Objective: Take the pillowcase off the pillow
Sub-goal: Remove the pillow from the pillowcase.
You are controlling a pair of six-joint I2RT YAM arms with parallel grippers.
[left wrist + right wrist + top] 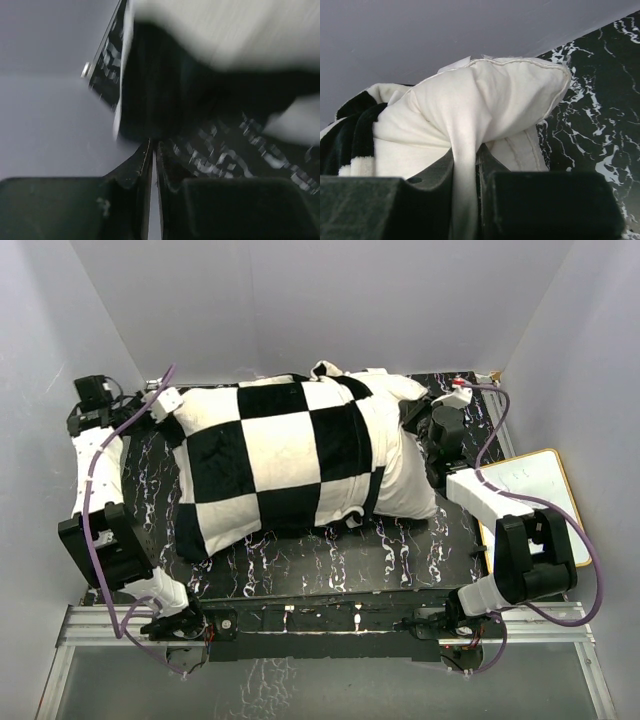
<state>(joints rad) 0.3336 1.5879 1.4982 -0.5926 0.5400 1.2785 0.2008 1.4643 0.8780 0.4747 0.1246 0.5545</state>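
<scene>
On the table [330, 560], the right pincer [468, 160] pinches the pillow [485, 100]; the left pincer [153, 147] is closed against the pillowcase [280, 450].

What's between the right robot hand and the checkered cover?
The bare off-white end of the pillow, sticking out of the pillowcase. The right gripper pinches a fold of it. The top and right wrist views both show this.

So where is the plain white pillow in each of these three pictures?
Top external: the pillow pokes out of the pillowcase's right end.
Left wrist: blurred; cannot tell it from the pillowcase.
Right wrist: centre, a fold pinched in the right gripper.
Shared landmark: the black marbled table.
</scene>
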